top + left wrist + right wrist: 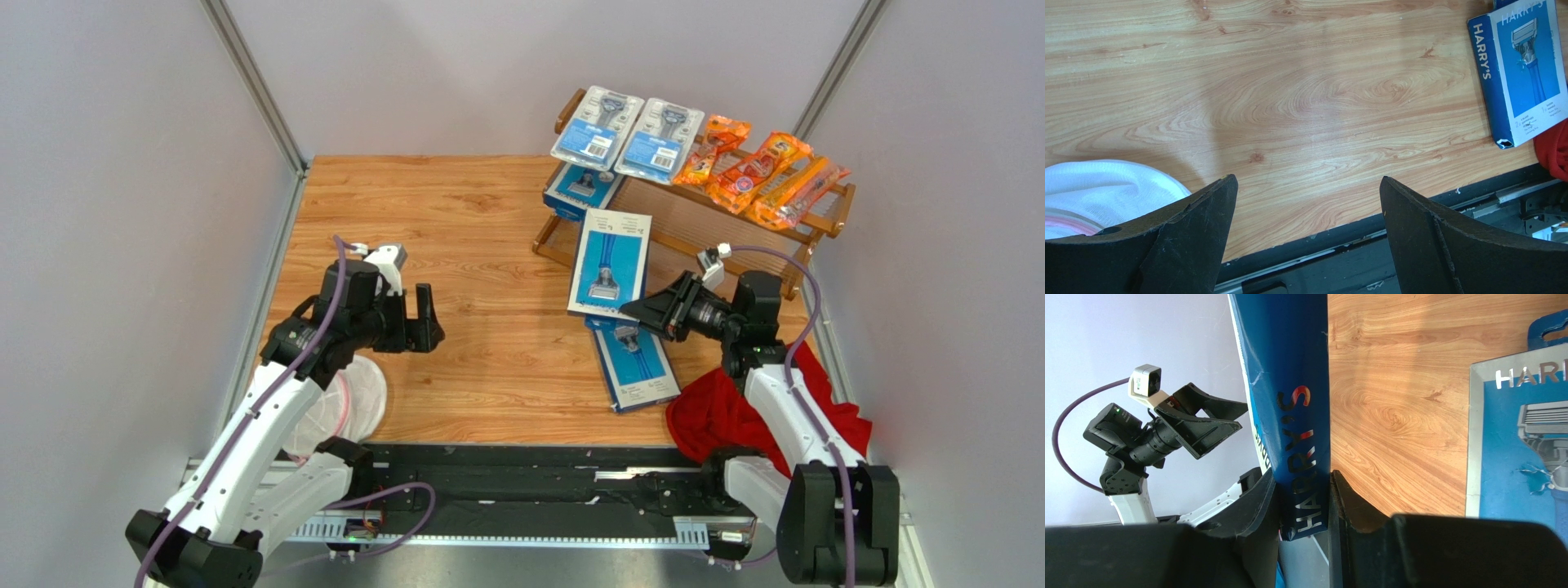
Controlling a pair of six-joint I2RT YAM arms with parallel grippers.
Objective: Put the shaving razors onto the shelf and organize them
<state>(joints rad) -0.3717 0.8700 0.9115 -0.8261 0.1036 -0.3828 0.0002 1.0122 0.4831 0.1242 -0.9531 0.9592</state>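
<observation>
Right wrist: right fingers [1352, 505] clamp blue razor box [1290, 386]; left fingers [1198, 220] spread.

table [491, 221]: smooth wood grain | blue box [1290, 373]: glossy card | red cloth [724, 417]: matt fabric

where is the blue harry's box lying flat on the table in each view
top external: flat blue box right of centre, just below the held box in the picture.
left wrist: top right corner.
right wrist: right edge, cut off.
shared landmark: red cloth beside its near end in top and left wrist; the wood table shows in all three.
</observation>
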